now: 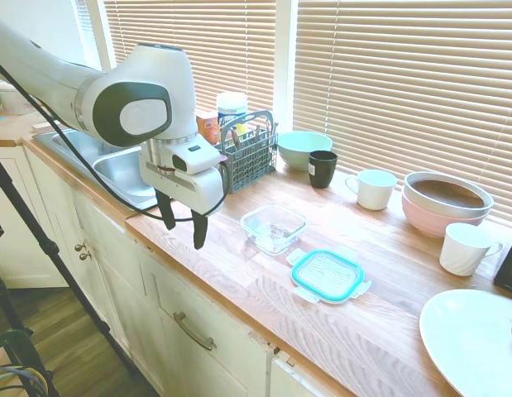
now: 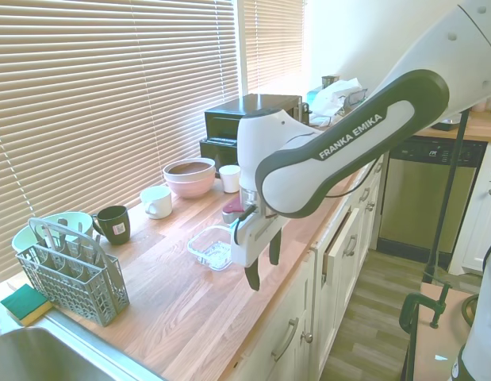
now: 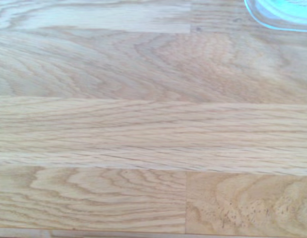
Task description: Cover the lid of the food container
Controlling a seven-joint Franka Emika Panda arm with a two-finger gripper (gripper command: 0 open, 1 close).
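- The white arm's end effector [image 1: 181, 230] hangs above the front edge of the wooden counter [image 1: 239, 281], with its two dark fingers [image 1: 198, 231] spread apart and nothing between them.
- The flat, rounded-square clear plastic lid with a teal rim [image 1: 327, 275] lies flat on the counter, well apart from the end effector.
- The small, shallow, clear food container [image 1: 273, 227] stands open on the counter, just beside the lid (toward the window side) and not touching it.
- The container is between the end effector and the lid in the first exterior view; in the second exterior view the container [image 2: 212, 248] shows just behind the end effector [image 2: 262, 264], and the arm hides the lid.
- The wrist view shows mostly bare wood grain, with a clear rounded edge [image 3: 279, 15] in one corner; I cannot tell which thing it is.
- Behind stand a grey cutlery basket [image 1: 249, 149], a mint-green bowl [image 1: 303, 149], a black mug [image 1: 322, 169], a white cup [image 1: 375, 188] and a pink bowl [image 1: 445, 203].
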